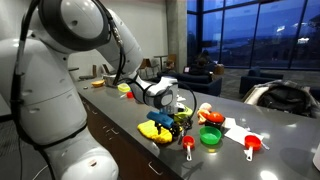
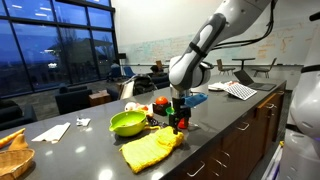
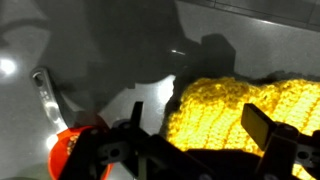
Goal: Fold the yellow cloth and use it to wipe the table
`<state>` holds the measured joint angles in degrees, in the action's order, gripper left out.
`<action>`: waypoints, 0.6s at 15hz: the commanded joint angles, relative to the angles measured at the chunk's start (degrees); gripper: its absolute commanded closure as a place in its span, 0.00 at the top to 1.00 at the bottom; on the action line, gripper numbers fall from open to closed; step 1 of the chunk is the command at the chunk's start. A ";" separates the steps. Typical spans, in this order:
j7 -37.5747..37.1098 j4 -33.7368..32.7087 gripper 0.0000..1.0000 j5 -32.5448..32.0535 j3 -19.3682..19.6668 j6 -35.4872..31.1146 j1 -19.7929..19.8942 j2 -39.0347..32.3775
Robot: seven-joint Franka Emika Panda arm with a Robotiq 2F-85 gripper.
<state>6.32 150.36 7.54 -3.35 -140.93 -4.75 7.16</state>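
Observation:
The yellow cloth lies crumpled on the dark grey table near its front edge. It also shows in an exterior view and fills the lower right of the wrist view. My gripper hangs low over the cloth's end, fingers spread apart with the cloth between them, not clamped. It shows in an exterior view just above the cloth's edge.
A green bowl stands beside the cloth, also seen in an exterior view. Red measuring cups and one red cup lie close by. White papers, a laptop and small toys sit on the table.

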 commanded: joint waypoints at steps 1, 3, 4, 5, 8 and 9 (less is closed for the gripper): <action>5.03 -1.41 1.00 4.23 0.63 -2.09 -0.71 -3.19; 7.39 -2.00 1.00 6.26 0.50 -2.80 -0.68 -4.74; 8.26 -2.31 1.00 6.86 0.35 -3.38 -0.59 -5.54; 9.34 -2.68 1.00 7.64 0.21 -3.43 -0.54 -6.22; 11.98 -3.92 1.00 9.55 -0.17 -3.71 -0.15 -8.64; 12.70 -4.44 1.00 9.98 -0.31 -3.69 0.00 -9.54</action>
<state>15.92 147.61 15.20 -3.36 -143.94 -4.94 0.25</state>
